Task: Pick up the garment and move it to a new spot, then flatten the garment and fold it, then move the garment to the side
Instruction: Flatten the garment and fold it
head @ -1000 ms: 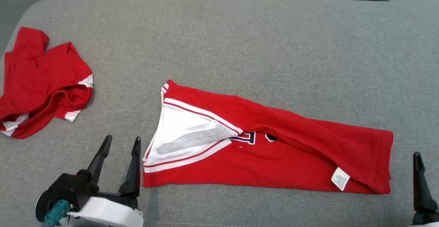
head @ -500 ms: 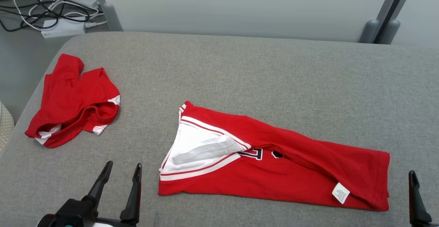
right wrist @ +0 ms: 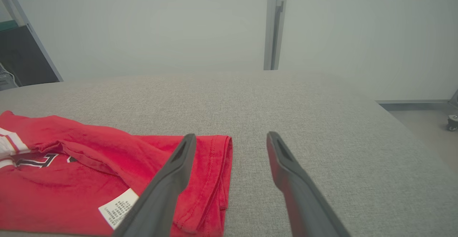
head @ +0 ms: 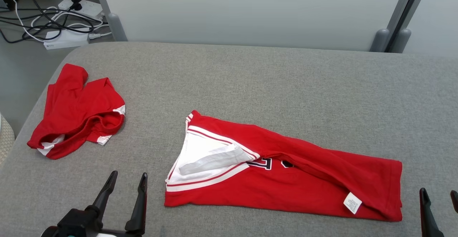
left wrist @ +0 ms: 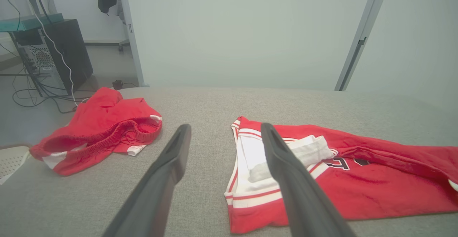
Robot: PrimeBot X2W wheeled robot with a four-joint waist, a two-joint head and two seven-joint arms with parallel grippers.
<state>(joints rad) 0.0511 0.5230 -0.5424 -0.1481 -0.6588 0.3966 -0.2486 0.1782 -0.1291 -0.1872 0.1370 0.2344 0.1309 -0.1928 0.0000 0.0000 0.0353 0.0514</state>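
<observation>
In the head view the left gripper (head: pixel 128 174) stands at the lower left with its two dark fingers spread apart and nothing between them, just off the collar end of the red jersey (head: pixel 286 183). The right gripper (head: pixel 439 192) shows at the lower right edge, likewise spread and empty, beside the jersey's hem end. The jersey lies lengthwise on the grey padded surface (head: pixel 250 79), folded over itself. Its white-trimmed neck opening faces the left gripper and a white label (head: pixel 352 203) is turned out near the hem. The red shorts (head: pixel 77 111) sit crumpled well apart near the surface's far left corner, and power strips (head: pixel 66 40) with cables lie on the floor beyond. In the left wrist view the left gripper (left wrist: pixel 226 127) is wide and holds nothing. One finger crosses in front of the jersey's (left wrist: pixel 357 194) collar, the red shorts (left wrist: pixel 100 129) are off to the left, and a computer tower (left wrist: pixel 68 51) stands behind. In the right wrist view the right gripper (right wrist: pixel 230 136) is also agape and bare, one finger crossing in front of the jersey (right wrist: pixel 71 190) next to the white label (right wrist: pixel 118 208), the other over bare grey fabric.
</observation>
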